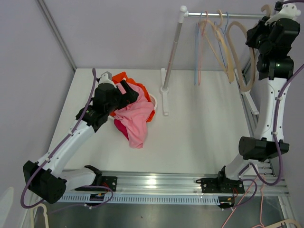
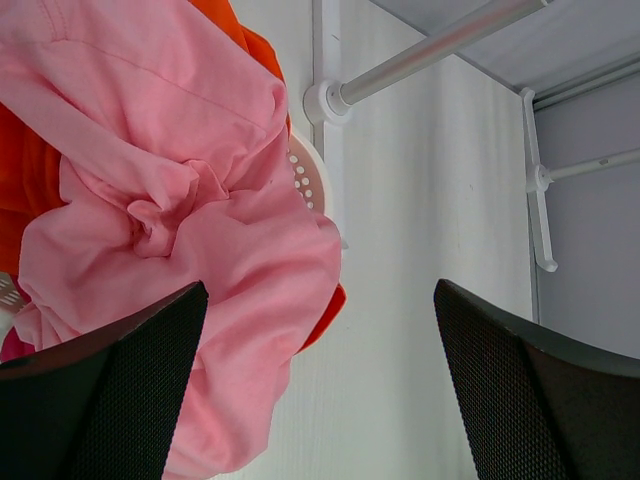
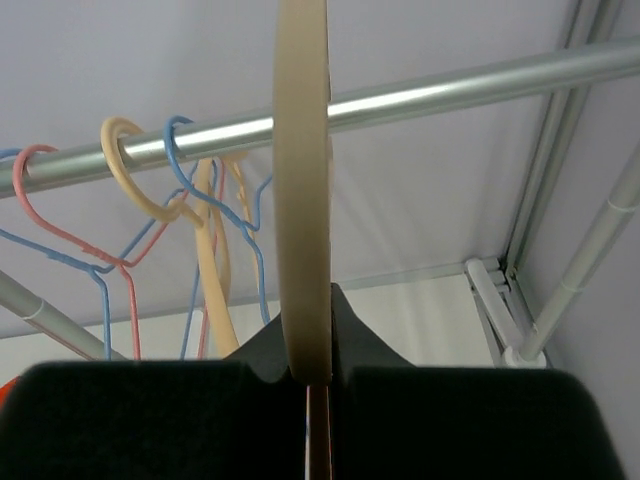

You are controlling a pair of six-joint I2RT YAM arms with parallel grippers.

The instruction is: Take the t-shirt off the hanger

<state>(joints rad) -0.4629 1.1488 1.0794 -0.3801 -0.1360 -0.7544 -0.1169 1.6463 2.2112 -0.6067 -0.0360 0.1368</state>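
The pink t-shirt (image 1: 135, 116) lies crumpled off any hanger, on a pile over a white basket (image 1: 119, 76) at the table's left. In the left wrist view the t-shirt (image 2: 180, 230) fills the upper left. My left gripper (image 1: 128, 91) (image 2: 320, 295) hangs open and empty just above it. My right gripper (image 1: 260, 33) (image 3: 318, 375) is raised at the far right and shut on a bare beige hanger (image 1: 239, 52) (image 3: 302, 200) by the right end of the rail (image 1: 223, 15). I cannot tell whether its hook rests on the rail.
Several bare hangers (image 1: 209, 42), blue, pink and beige, hang on the rail (image 3: 450, 90). The rack's pole and foot (image 1: 165, 90) stand mid-table. A magenta garment (image 1: 121, 128) lies under the pink one. A white perforated rim (image 2: 305, 180) shows beside the pile.
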